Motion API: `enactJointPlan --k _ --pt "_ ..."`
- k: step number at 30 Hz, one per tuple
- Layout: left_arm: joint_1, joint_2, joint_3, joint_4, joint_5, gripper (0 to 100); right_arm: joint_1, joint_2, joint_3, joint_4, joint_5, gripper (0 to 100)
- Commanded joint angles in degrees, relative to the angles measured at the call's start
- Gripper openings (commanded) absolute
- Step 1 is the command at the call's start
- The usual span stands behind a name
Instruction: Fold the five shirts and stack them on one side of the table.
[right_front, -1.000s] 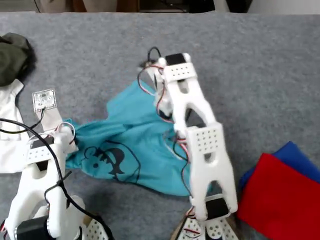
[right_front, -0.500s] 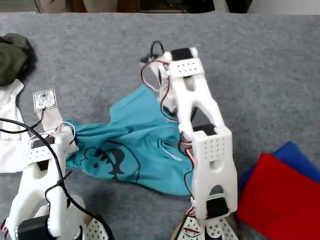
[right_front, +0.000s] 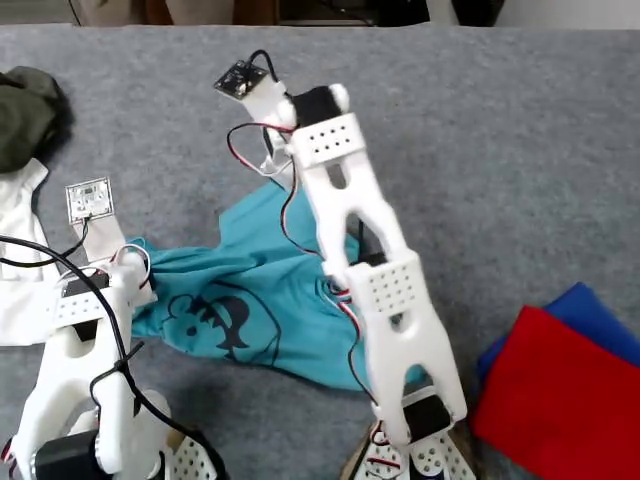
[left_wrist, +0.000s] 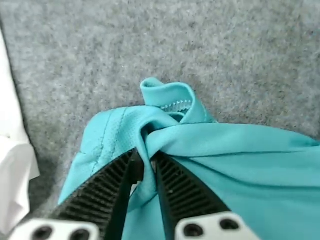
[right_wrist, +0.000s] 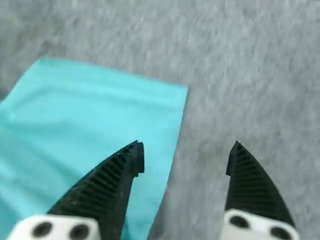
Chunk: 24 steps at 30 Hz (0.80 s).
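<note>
Right now the crumpled teal shirt with a dark printed figure (right_front: 250, 300) lies spread near the middle of the grey felt-covered table (right_front: 500, 150), towards its near edge. The left gripper (left_wrist: 146, 162) has its black ribbed fingers pinched together on a bunched fold of the shirt's edge, beside a small curled-up flap with white stitching. Just beside that grip, a loose white garment (right_front: 20, 270) lies along the table's left side, and a rumpled dark green garment (right_front: 25, 115) sits in the far left corner, well apart from the teal cloth.

The right gripper (right_wrist: 186, 150) hangs over the shirt's far corner with its fingers spread wide and nothing between them; one tip is over teal fabric, the other over bare felt. In the high view the right arm's white links (right_front: 370, 270) stretch across the shirt's right part and hide it. At the near right, a folded red shirt (right_front: 555, 395) lies on a folded blue shirt (right_front: 590, 310).
</note>
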Motion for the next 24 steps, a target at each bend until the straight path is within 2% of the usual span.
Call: enactJointPlan --k 1,8,20,24 --pt "0.0 0.0 -2.6 0.4 0.4 2 -0.7 4.9 -8.0 -4.4 -1.7 28.1" --pt "0.0 0.0 -2.5 0.4 0.4 2 -0.2 10.9 -9.5 -9.7 -5.4 28.1" --pt "0.1 0.0 -2.4 0.4 0.4 2 1.4 15.7 -9.7 -10.5 -5.3 27.9" --pt "0.3 0.0 -2.7 1.4 0.4 2 1.3 15.7 -9.6 -10.9 -5.2 17.5"
